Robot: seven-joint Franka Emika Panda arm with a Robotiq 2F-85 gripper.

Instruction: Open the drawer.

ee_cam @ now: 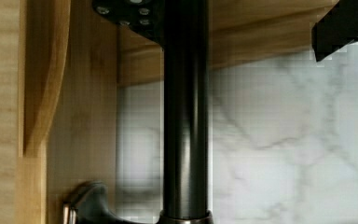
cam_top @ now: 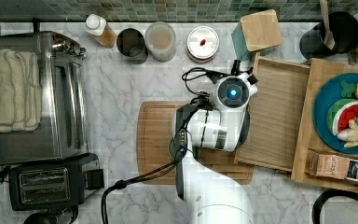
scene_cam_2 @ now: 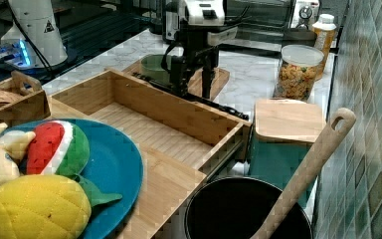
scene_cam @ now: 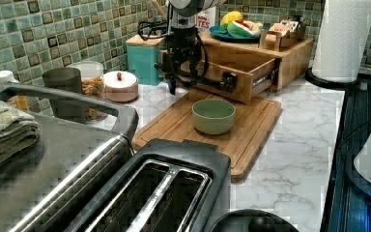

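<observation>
The light-wood drawer (cam_top: 275, 112) stands pulled well out of its wooden stand, its plain slatted inside (scene_cam_2: 149, 119) showing. Along its front runs a long black bar handle (scene_cam: 207, 79); in the wrist view this handle (ee_cam: 185, 116) crosses the middle of the picture. My gripper (scene_cam_2: 193, 82) points down at the handle's end nearer the tiled wall, its two fingers spread and straddling the bar. It is open: one finger sits right beside the bar, while the other finger (ee_cam: 340, 28) stands well clear of it. From the top view, my wrist (cam_top: 233, 92) covers the drawer's front.
A light-brown cutting board (cam_top: 158, 140) lies in front of the drawer with a green bowl (scene_cam: 213, 115) on it. A teal box (cam_top: 258, 32) with a wooden lid stands by the wall. Jars (cam_top: 161, 41), a toaster oven (cam_top: 37, 93), a fruit plate (cam_top: 326, 102) and a paper towel roll (scene_cam: 345, 34) surround the area.
</observation>
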